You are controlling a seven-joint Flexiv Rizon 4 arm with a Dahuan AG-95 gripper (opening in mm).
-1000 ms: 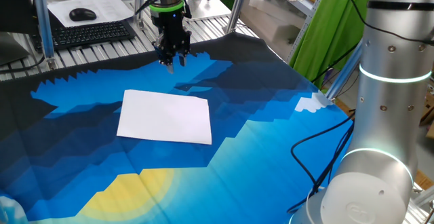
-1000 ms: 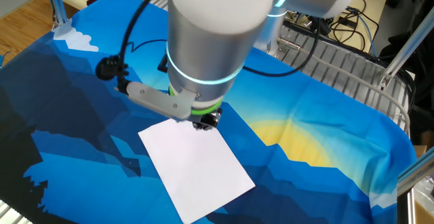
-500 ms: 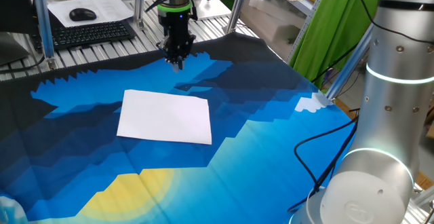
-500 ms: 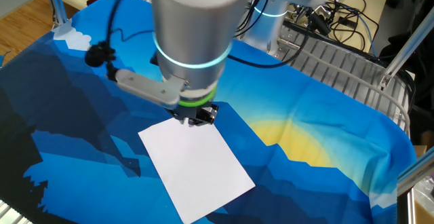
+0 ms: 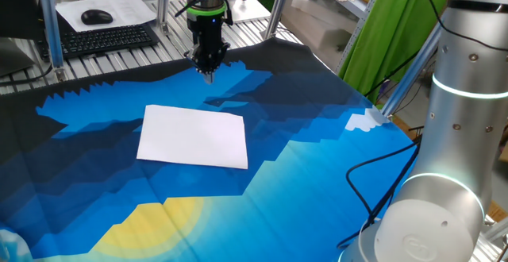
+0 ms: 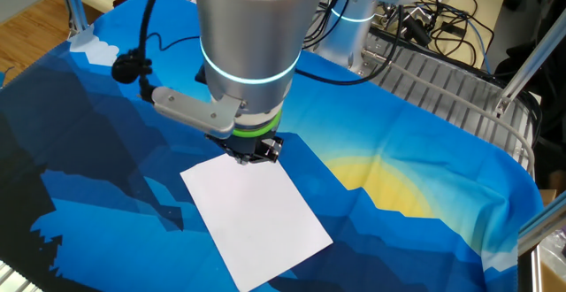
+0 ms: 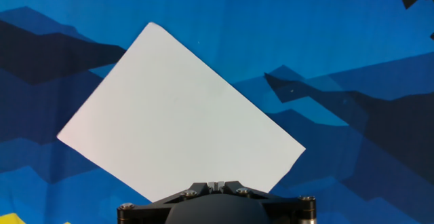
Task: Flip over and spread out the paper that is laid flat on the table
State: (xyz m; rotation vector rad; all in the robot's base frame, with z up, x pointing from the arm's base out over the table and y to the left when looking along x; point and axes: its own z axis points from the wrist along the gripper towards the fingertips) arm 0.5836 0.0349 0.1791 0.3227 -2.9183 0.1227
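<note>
Lying flat, the smooth rectangular paper (image 5: 193, 136) covers jagged-patterned table (image 5: 302, 135) cloth.

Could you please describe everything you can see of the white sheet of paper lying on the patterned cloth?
The paper is a single white rectangular sheet, its upper face blank with no print showing. It looks thin and smooth, without folds or creases, lying flat on the blue cloth of the table. All four corners show in the fixed views. Only the cloth touches it; the end effector hangs above the paper, clear of it.
</note>
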